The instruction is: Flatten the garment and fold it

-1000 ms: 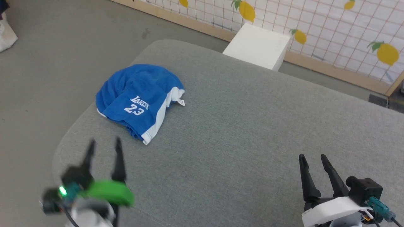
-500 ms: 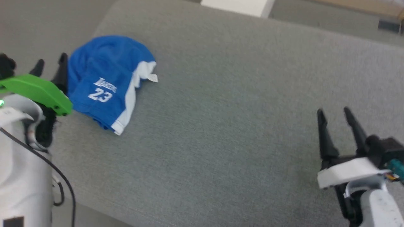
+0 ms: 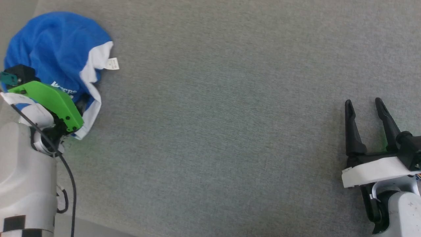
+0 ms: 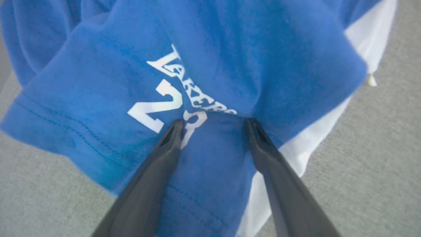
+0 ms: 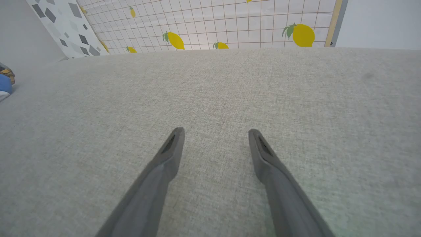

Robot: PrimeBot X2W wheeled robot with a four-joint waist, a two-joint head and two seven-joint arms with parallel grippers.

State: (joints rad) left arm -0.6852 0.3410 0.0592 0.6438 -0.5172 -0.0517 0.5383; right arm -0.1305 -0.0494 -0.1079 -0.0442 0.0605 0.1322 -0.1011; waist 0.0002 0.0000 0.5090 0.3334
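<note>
The garment [image 3: 56, 39] is a crumpled heap of royal blue shorts with a white side stripe and a small white tag [image 3: 112, 64], lying at the far left of the grey cushion. In the left wrist view my left gripper [image 4: 213, 123] stands open, its two dark fingers pressed down onto the garment [image 4: 250, 52] just below the white "LAKERS 23" print, with a fold of blue cloth bulging over the tips. In the head view the arm's green cover [image 3: 46, 97] hides those fingers. My right gripper [image 3: 363, 102] is open and empty above bare cushion at the right, far from the shorts.
The grey fabric cushion [image 3: 213, 131] spans the head view; its front edge and the floor show at the lower left [image 3: 98, 230]. Beyond the cushion's far edge stands a lemon-print tiled wall [image 5: 230, 26]. A blue and white scrap [image 5: 4, 88] shows at that view's left edge.
The head camera has tilted down and closer. My left gripper has come from beside the shorts to over them, fingers now pressing into the cloth. The right gripper has stayed open.
</note>
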